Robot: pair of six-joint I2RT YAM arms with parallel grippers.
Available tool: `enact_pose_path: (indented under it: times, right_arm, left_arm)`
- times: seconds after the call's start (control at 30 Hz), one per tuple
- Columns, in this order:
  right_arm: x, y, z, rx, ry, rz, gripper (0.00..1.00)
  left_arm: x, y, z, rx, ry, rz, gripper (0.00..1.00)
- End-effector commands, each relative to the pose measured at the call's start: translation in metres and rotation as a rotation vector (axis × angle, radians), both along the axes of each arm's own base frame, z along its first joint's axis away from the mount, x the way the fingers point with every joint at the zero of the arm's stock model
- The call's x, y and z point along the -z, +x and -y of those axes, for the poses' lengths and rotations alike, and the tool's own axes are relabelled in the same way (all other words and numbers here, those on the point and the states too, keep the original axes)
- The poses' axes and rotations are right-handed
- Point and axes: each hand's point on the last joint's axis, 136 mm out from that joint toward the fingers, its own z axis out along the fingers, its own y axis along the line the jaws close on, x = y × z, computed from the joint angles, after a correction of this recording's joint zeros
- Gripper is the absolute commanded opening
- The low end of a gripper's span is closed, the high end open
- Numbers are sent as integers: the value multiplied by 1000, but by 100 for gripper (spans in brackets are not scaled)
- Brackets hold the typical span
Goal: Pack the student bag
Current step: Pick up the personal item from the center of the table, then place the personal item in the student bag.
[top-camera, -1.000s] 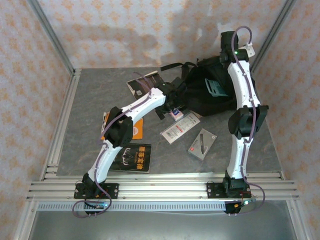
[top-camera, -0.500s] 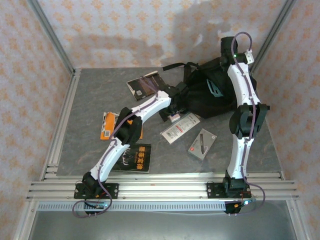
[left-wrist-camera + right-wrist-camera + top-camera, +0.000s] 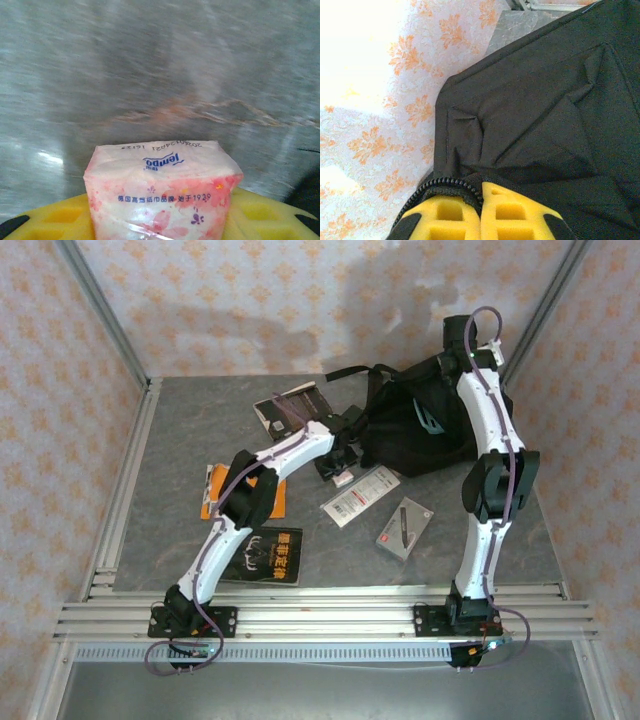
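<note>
Nearest the arm bases lie a black-covered book [image 3: 265,555], an orange book [image 3: 213,495] and a grey pen box [image 3: 404,527]. None of them belongs to the present step.

Further in, the left gripper [image 3: 343,465] is clamped on a tissue pack [image 3: 162,192] in a pink-flowered wrapper. It holds the pack low over the grey table [image 3: 180,440], just beside the near-left side of the student bag [image 3: 415,430].

At the far right, the right gripper [image 3: 481,210] has its yellow pads pressed together on the bag's zip rim, which it holds raised.

The step in hand appears to be carrying the pack into the bag.

1. Lift the pack above the rim before moving it inward.
2. Hold the rim high with the right arm, so the mouth gapes.
3. Steer clear of the shoulder straps, which could snag the wrist.
4. Release only once the pack is well inside. The pack is soft, so a light squeeze should suffice.
</note>
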Motion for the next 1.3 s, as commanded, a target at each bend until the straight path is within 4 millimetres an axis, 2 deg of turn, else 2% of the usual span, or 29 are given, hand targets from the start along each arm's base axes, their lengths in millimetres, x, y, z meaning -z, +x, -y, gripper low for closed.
enact_pose_path:
  times: [0.0, 0.2, 0.4, 0.5, 0.67, 0.77, 0.87, 1.07, 1.1, 1.27]
  right_arm:
    - [-45, -3, -26, -133, -49, 63, 0]
    - [-70, -8, -67, -261, -66, 101, 0]
    - [-87, -19, -109, -322, 7, 138, 0]
    - [-98, -25, -125, -348, 25, 160, 0]
    - [-115, -37, -147, -386, 66, 185, 0]
    - [-121, -42, -160, -413, 113, 196, 0]
    - [-124, -48, -173, -445, 148, 201, 0]
    - [-130, -60, -202, -534, 182, 216, 0]
    - [-130, -62, -205, -548, 198, 223, 0]
    - [-135, -69, -212, -566, 237, 248, 0]
  left_arm:
    - [-33, 3, -44, -24, 76, 37, 51]
    - [-103, 0, -78, -46, 38, 134, 51]
    - [-183, -20, -113, -55, 10, 267, 50]
    - [-221, -30, -117, -54, -38, 337, 50]
    - [-257, -31, -102, -38, -170, 413, 51]
    - [-270, -24, -86, 5, -241, 450, 52]
    - [-272, -15, -73, 41, -280, 453, 53]
    - [-274, 13, -28, 143, -424, 500, 54]
    - [-267, 21, -19, 159, -433, 494, 54]
    - [-258, 46, 6, 227, -387, 506, 56]
